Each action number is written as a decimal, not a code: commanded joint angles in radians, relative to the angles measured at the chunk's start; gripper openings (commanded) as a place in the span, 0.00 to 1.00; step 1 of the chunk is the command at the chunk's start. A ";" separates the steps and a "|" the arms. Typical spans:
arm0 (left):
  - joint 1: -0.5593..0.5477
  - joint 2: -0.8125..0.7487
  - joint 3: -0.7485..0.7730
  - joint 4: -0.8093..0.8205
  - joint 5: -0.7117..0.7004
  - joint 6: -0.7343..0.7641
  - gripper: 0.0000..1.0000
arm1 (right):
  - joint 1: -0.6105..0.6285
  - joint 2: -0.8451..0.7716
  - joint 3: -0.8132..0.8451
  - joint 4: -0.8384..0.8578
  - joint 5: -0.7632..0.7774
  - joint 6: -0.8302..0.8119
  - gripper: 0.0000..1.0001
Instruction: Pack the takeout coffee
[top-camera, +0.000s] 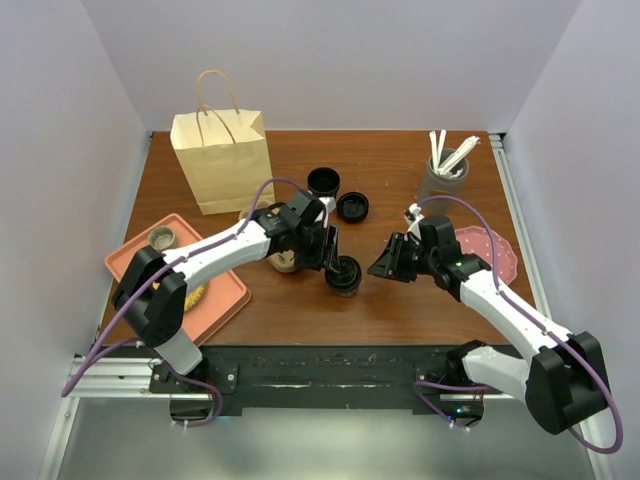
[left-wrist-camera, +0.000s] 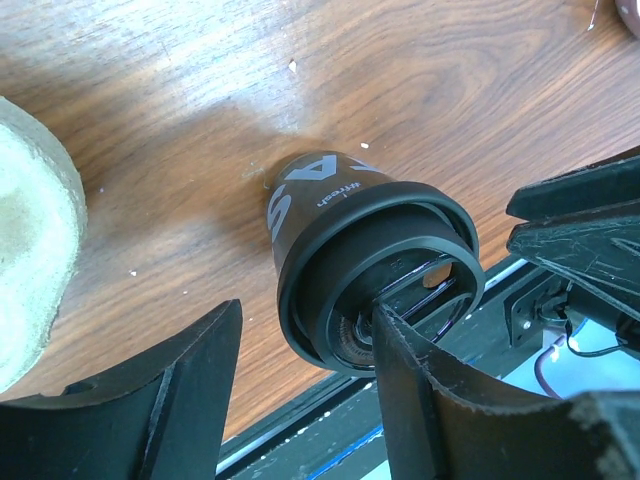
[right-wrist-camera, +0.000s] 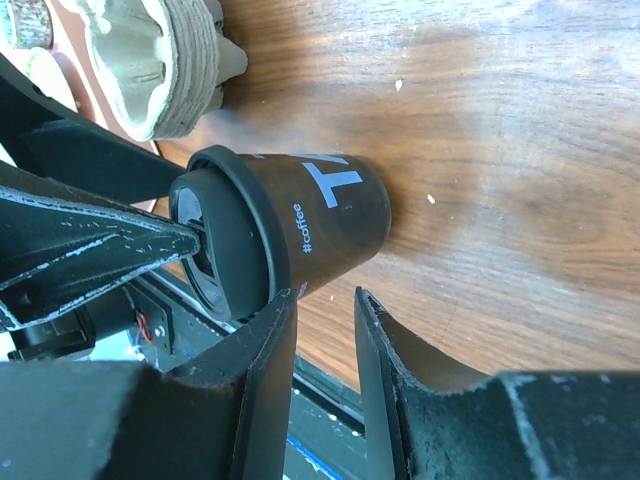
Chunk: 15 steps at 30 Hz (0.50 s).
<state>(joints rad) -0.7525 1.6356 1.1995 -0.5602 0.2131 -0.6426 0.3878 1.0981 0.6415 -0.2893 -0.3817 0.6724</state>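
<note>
1. Pale walls enclose a brown wooden tabletop (top-camera: 400, 300); two white-and-black arms reach in from its near edge.
2. Tan paper bag (top-camera: 222, 160) with handles, upright at the far left.
3. Orange tray (top-camera: 225, 300) at the near left edge, partly under the left arm.
4. Pink plate (top-camera: 497, 255) at the right, behind the right arm.
5. Grey holder (top-camera: 443, 182) at the far right, with white utensils standing in it.
6. Grey pulp cup carrier (right-wrist-camera: 170, 60), just left of the takeout coffee and under the left wrist.
7. Left hand (top-camera: 328, 250): jaws apart at the coffee's lid. One finger (left-wrist-camera: 420, 400) lies against the lid top; the other (left-wrist-camera: 170, 400) stands clear of the cup, so nothing is gripped.
8. Right hand (right-wrist-camera: 325, 305): jaws parted by a narrow gap with nothing between them, just beside the coffee on its right.
9. Takeout coffee (top-camera: 343, 275): lidded black cup with pale lettering, standing near the tabletop's middle between the two hands.
10. Lidless black cup (top-camera: 323, 181), behind the coffee and beside the bag.
11. Loose black lid (top-camera: 352, 207), flat beside the lidless cup.
</note>
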 joint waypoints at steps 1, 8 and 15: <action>0.007 0.017 0.054 -0.017 -0.001 0.052 0.59 | 0.003 -0.021 0.047 -0.017 0.021 -0.016 0.34; 0.007 0.027 0.097 0.011 0.012 0.061 0.59 | 0.003 -0.029 0.073 -0.045 0.007 -0.016 0.34; 0.007 0.024 0.100 0.032 0.043 0.072 0.59 | 0.003 -0.059 0.060 -0.073 -0.005 -0.022 0.35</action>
<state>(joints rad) -0.7525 1.6627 1.2621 -0.5591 0.2169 -0.6048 0.3878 1.0748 0.6727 -0.3374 -0.3794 0.6685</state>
